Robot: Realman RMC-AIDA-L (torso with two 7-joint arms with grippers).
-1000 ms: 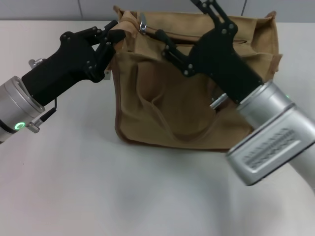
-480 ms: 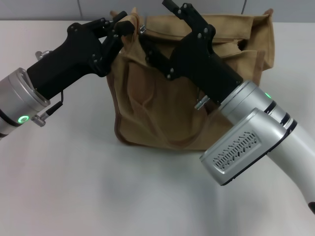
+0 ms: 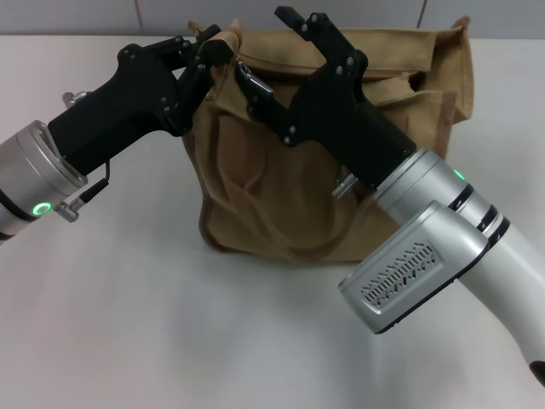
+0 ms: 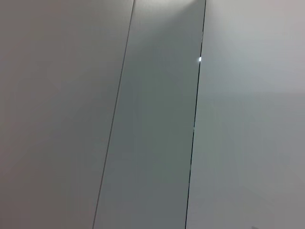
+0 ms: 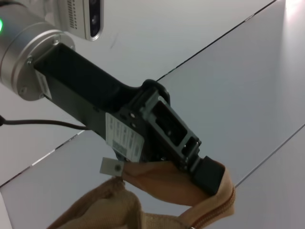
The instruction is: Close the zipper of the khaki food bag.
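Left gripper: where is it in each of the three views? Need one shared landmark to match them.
Head view: the left gripper is at upper left, shut on the top corner of the khaki food bag.
Left wrist view: not in it; only pale wall panels show.
Right wrist view: left gripper runs from upper left to lower centre, pinching a fold of the bag.
Shared landmark: that pinched bag corner, seen in head and right wrist views.

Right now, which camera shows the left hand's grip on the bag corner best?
The right wrist view: the left hand pinches the khaki food bag corner up close. The head view shows it farther off; the left wrist view shows only wall.
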